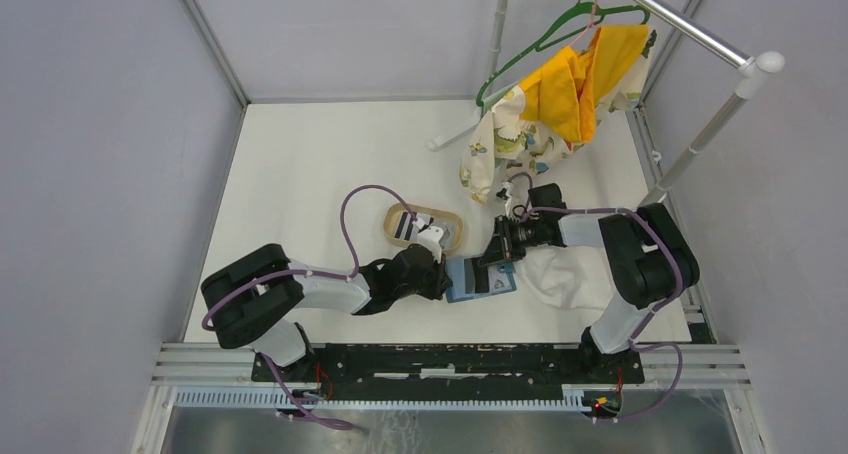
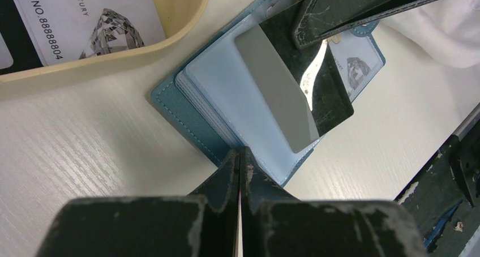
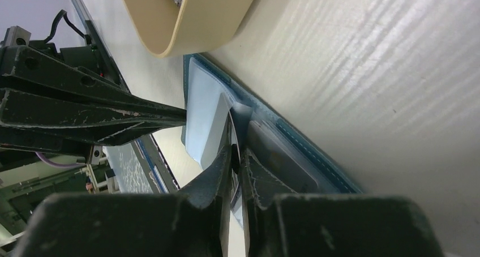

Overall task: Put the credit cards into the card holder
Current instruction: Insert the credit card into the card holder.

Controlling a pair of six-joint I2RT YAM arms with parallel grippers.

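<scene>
The blue card holder (image 1: 470, 284) lies open on the table, pale sleeves up; it also shows in the left wrist view (image 2: 189, 118) and the right wrist view (image 3: 300, 144). My left gripper (image 1: 443, 274) (image 2: 240, 155) is shut, its tips pressed on the holder's near corner. My right gripper (image 1: 497, 254) (image 3: 236, 152) is starting to open around a glossy black credit card (image 2: 320, 87), whose far end lies over the top sleeve. A pale card (image 2: 355, 64) sits in the holder's other half. More cards (image 2: 85, 13) lie in the tan tray (image 1: 448, 217).
The tan oval tray's rim (image 2: 113, 59) (image 3: 198, 25) lies just behind the holder. A white cloth (image 1: 560, 274) is under my right arm. A clothes rack with a green hanger and a yellow and patterned garment (image 1: 560, 104) stands at the back right.
</scene>
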